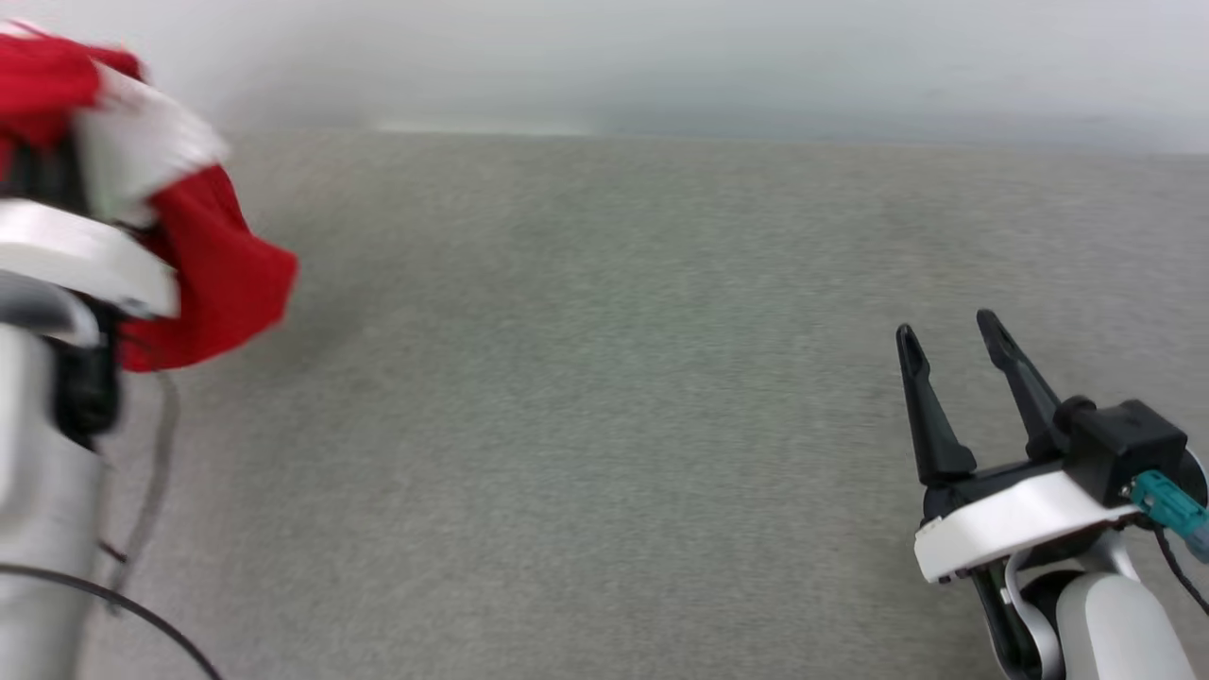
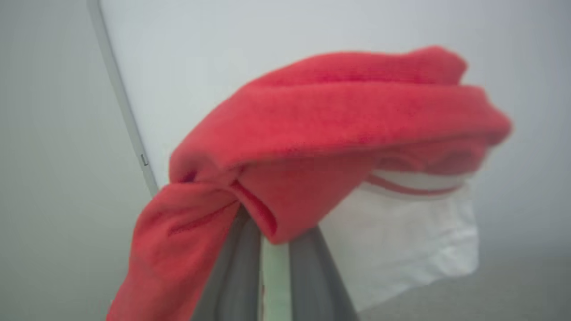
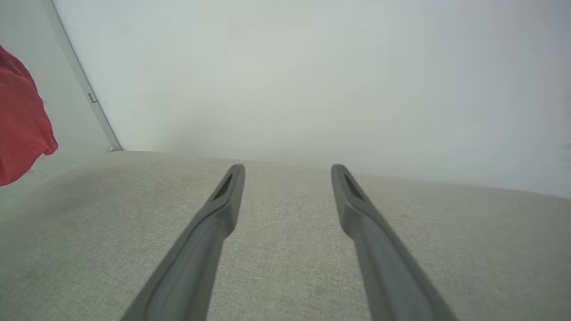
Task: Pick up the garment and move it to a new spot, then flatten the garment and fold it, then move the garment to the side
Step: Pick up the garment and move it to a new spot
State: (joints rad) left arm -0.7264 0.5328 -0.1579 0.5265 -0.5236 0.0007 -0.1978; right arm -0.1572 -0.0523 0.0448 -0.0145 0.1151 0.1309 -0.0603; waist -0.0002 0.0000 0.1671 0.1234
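1. Head view: the garment (image 1: 217, 274) is being held bunched at the far left, raised off the grey fabric surface (image 1: 604, 397), presumably for moving to a new spot.
2. Left wrist view: the left gripper (image 2: 273, 243) is being pinched tight on a red fold, so the rest is being left hanging.
3. The right gripper (image 1: 947, 326) is being held spread wide and empty, low right, likely reserved for flattening.

Right pincer (image 3: 287, 171), fingers spread apart above the beige fabric tabletop (image 3: 285, 263). Red garment (image 3: 20, 120) hangs at the left edge, before a pale wall (image 3: 312, 67).
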